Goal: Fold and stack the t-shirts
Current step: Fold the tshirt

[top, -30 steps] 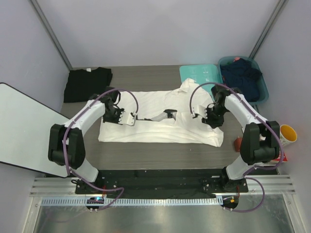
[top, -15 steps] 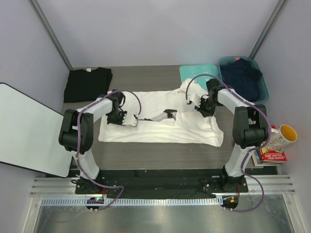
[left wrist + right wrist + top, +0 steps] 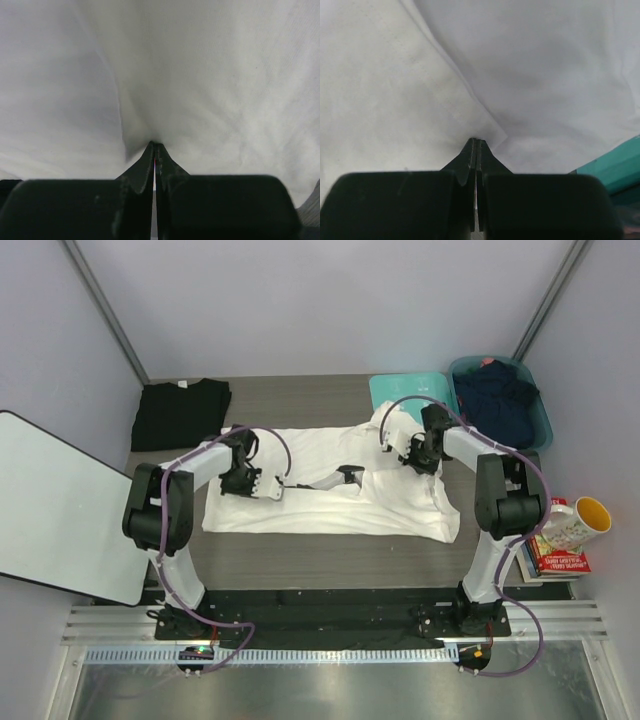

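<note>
White t-shirt (image 3: 320, 508) lay mid-frame | left gripper (image 3: 155, 146) pinched tight on its cloth | right gripper (image 3: 476, 141) clamped it too | black t-shirt (image 3: 180, 412) sat upper left

A grey-walled booth around a dark desk

The desk (image 3: 300, 392) has a dark grey wood-grain top under even, soft light. Pale grey walls (image 3: 330, 300) close in behind it and at both sides, with a slanting metal post at its back left corner (image 3: 105, 310) and another at its back right corner (image 3: 550, 300). A white panel (image 3: 50, 500) leans off the desk's left edge. Along its near edge runs a slotted metal rail (image 3: 330, 652), with brushed steel sheet (image 3: 330, 692) beyond.
</note>
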`<action>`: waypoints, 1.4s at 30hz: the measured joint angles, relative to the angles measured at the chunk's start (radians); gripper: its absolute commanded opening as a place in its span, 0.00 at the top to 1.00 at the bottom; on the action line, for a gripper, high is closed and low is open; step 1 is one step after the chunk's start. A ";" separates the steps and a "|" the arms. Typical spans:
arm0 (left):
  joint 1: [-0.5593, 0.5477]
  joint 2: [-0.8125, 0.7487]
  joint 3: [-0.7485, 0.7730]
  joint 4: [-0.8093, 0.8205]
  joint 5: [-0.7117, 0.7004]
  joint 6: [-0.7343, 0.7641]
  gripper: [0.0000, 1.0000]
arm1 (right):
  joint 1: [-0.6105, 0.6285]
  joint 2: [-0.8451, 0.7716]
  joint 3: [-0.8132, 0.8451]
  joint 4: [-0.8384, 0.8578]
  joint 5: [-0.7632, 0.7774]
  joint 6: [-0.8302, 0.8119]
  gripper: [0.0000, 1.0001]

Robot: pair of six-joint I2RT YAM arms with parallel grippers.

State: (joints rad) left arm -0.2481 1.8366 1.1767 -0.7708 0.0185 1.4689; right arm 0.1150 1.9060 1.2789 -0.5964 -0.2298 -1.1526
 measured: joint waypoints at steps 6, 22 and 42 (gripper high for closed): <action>-0.006 -0.018 -0.048 0.068 -0.050 0.009 1.00 | 0.003 0.003 -0.026 0.121 0.065 0.010 0.99; 0.008 -0.057 -0.080 0.114 -0.049 -0.008 0.59 | -0.006 -0.032 -0.108 0.333 0.214 0.040 0.70; -0.033 -0.481 -0.322 -0.050 0.104 0.057 0.31 | 0.121 -0.484 -0.335 -0.286 -0.011 -0.169 0.44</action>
State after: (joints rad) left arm -0.2813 1.3556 0.8547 -0.8207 0.1223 1.5257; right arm 0.2359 1.4220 0.9436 -0.8825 -0.2413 -1.3216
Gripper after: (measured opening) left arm 0.584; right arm 0.518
